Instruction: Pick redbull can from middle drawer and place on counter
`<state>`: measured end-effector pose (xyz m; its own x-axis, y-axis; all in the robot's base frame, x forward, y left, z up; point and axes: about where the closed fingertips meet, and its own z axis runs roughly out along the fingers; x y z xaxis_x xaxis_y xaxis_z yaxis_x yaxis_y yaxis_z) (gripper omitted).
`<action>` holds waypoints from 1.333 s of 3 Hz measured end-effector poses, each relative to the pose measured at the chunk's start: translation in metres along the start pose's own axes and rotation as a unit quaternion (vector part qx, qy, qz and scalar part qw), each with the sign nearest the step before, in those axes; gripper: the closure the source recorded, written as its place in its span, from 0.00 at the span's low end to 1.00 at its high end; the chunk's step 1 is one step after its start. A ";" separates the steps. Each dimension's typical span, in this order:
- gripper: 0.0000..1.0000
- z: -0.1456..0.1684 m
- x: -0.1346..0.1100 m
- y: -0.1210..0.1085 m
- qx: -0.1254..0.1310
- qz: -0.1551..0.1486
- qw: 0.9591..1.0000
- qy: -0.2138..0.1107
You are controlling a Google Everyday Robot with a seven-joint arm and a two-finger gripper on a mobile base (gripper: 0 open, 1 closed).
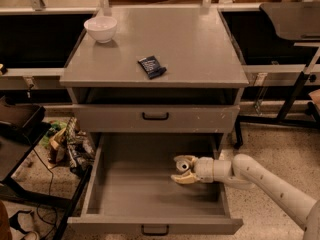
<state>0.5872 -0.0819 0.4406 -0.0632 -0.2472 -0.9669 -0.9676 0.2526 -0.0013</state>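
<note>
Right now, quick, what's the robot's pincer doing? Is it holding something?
Pincer: closing on the redbull can, down inside the open middle drawer.

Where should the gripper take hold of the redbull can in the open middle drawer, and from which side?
Grip the redbull can across its round side wall, about mid-height, coming in level from the right side of the middle drawer in this view, where the gripper is. The can appears upright, shiny top up, and slim.
</note>
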 end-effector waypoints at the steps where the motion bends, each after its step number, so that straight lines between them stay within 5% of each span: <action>1: 0.66 0.000 0.000 0.000 0.000 0.000 1.000 0.000; 2: 0.89 0.000 -0.004 0.001 0.002 0.001 1.000 -0.008; 3: 1.00 -0.041 -0.050 0.010 -0.007 -0.008 1.000 -0.012; 4: 1.00 -0.124 -0.141 0.031 -0.027 -0.012 0.999 -0.015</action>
<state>0.5363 -0.1550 0.6084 -0.0321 -0.2235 -0.9742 -0.9804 0.1964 -0.0128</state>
